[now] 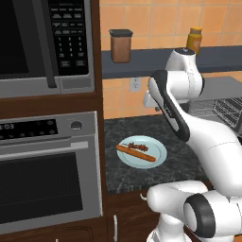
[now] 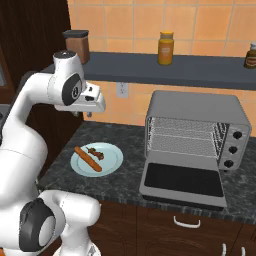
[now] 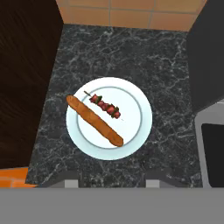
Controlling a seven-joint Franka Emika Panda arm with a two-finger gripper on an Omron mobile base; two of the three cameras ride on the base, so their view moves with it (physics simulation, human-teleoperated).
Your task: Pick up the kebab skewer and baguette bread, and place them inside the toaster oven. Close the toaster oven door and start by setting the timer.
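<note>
Dark speckled stone forms the bench (image 2: 125, 177), backed by orange tiles and a grey shelf (image 2: 200, 67). On it sits one pale plate (image 2: 112, 161) carrying one baguette (image 3: 94, 120) and one skewer (image 3: 105, 106), lying side by side, just apart. To the plate's right stands one toaster oven (image 2: 200, 112), its door (image 2: 182, 182) dropped flat open, wire racks showing inside. The arm rises, bends at the elbow and holds its hand high above the plate, pointing straight down; the jaws (image 3: 111, 180) grip nothing, and I cannot tell how far apart they stand. Three jars rest on the shelf
</note>
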